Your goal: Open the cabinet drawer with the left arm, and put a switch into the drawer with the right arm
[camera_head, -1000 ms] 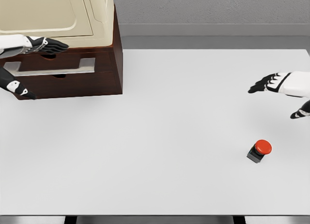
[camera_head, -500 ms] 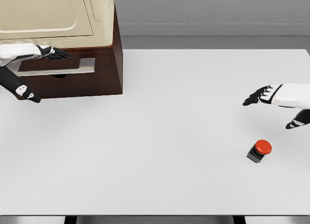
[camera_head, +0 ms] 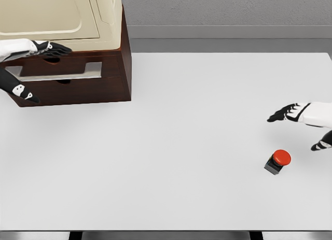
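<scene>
Switch (camera_head: 277, 161): a small black block topped by a round red button, standing near the table's (camera_head: 181, 146) right edge, toward the front. It is tilted, the button face angled up and to the right; no clear long axis. Right hand (camera_head: 303, 121) hovers just above it, fingers spread, holding nothing. Left hand (camera_head: 31, 58) is at the dark wood cabinet (camera_head: 111, 82) at the back left corner, fingers extended, thumb apart, against the drawer (camera_head: 57, 69) front.
</scene>
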